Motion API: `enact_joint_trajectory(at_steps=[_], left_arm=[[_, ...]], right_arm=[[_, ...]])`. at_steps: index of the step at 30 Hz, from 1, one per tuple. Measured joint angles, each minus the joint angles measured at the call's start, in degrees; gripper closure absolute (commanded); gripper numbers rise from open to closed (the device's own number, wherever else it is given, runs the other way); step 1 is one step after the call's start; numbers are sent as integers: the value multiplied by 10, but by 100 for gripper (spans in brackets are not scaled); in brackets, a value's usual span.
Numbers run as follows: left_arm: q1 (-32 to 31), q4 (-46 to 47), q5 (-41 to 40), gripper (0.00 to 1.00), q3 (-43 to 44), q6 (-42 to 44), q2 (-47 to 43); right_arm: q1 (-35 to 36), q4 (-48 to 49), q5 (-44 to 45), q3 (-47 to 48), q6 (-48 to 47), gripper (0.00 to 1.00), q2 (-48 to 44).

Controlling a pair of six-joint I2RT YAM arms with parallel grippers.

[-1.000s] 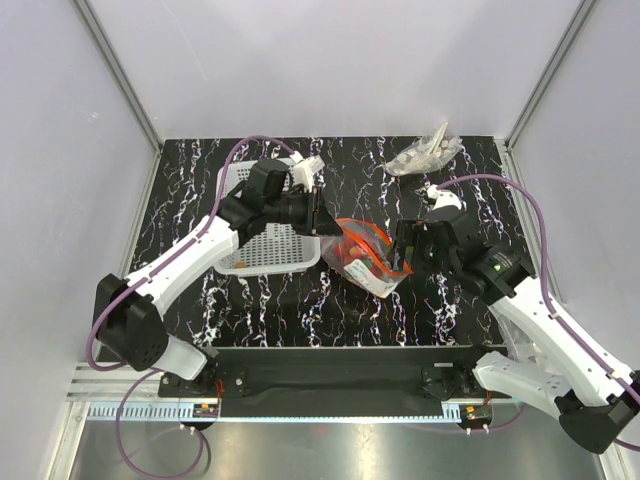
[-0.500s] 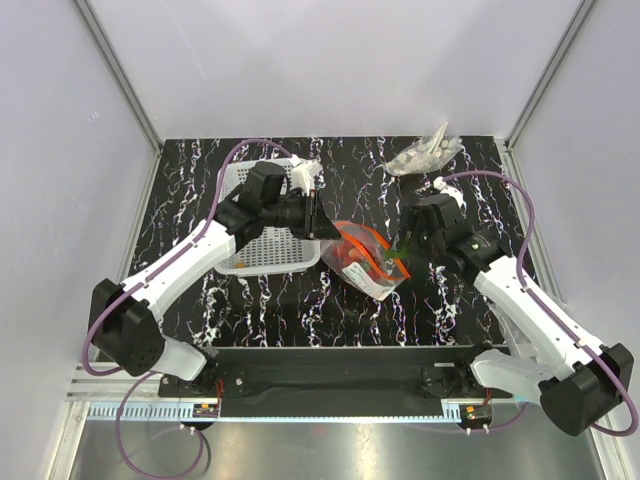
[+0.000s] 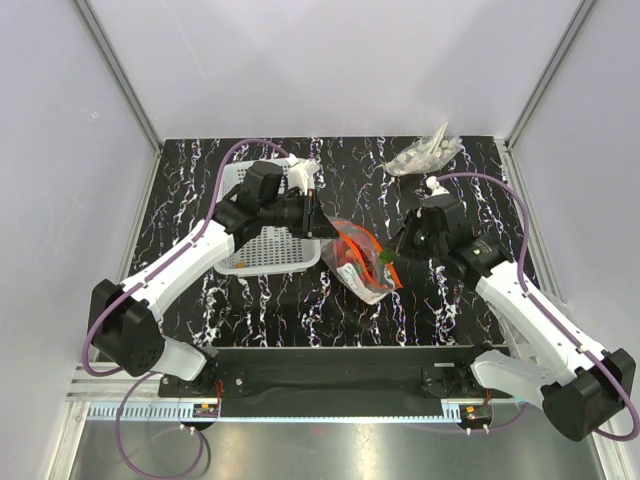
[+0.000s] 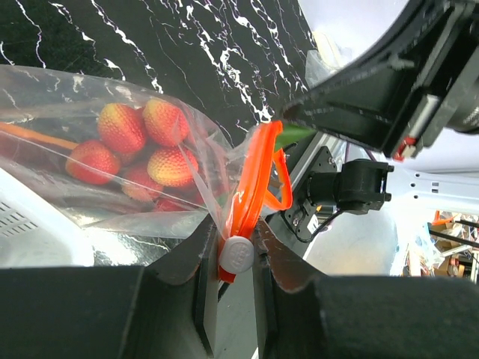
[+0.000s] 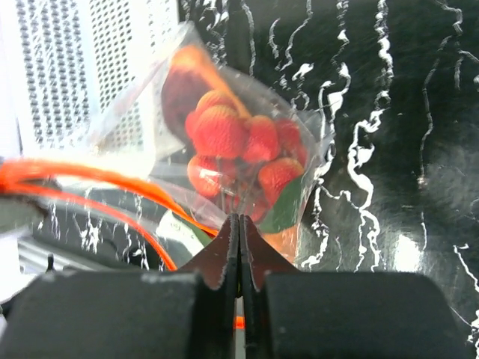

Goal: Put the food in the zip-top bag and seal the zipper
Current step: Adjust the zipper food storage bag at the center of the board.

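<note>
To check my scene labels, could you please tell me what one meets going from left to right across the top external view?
white basket → left gripper → zip-top bag → right gripper

Black marbled table (image 3: 300,300), pale walls (image 3: 330,70)

The left arm (image 3: 190,265) reaches up from its base and bends at the elbow toward the middle, its wrist turned sideways. The left gripper (image 4: 236,241) has its jaws drawn close, a narrow gap between them. The right arm (image 3: 530,310) stretches forward and inward, wrist angled down. The right gripper (image 5: 239,224) has its fingers pressed flat together.
</note>
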Motion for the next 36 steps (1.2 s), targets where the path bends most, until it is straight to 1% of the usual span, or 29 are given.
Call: enact_joint_trajectory(at_steps=[5,9,13,18,19,20,22,23,25,26,28,29,30,31,33,34,35,36], left_arm=[[6,0,0,100,0,0,0],[6,0,2,100,1,0,0],[7,-1,2,100,1,0,0],[7,-5,3,100,1,0,0],[7,-7,3,100,1,0,0],[7,-9,3,100,2,0,0],[8,-11,3,100,3,0,1],[8,-11,3,100,5,0,2],[8,-11,3,100,12,-1,6],[8,-11,3,100,15,-1,8],[8,-11,3,100,19,-1,11],[8,-11,3,100,21,-1,13],[8,-11,3,100,22,-1,15],[8,-11,3,100,24,-2,17],[8,-11,3,100,26,-3,19],[8,-11,3,100,27,-4,21],[8,-11,3,100,29,-4,22],[8,-12,3,100,30,-5,23]], right_arm=[[2,19,-48,-22,-18,100,-29],[35,48,-80,-28,-46,100,-29],[77,72,-83,-23,-76,100,8],[83,81,-71,-3,-109,100,67],[83,80,-65,0,-114,98,69],[84,80,-58,4,-120,86,69],[84,78,-47,11,-130,73,64],[84,78,-43,13,-136,62,58],[85,75,-36,13,-149,63,42],[87,72,-32,13,-156,72,32],[89,65,-26,13,-167,80,9],[90,63,-23,13,-170,86,-3],[91,59,-20,13,-173,95,-14],[91,56,-18,13,-175,99,-21],[91,47,-17,13,-178,100,-34],[91,43,-17,13,-178,95,-37],[91,38,-18,13,-178,82,-38],[91,34,-18,13,-177,62,-39]])
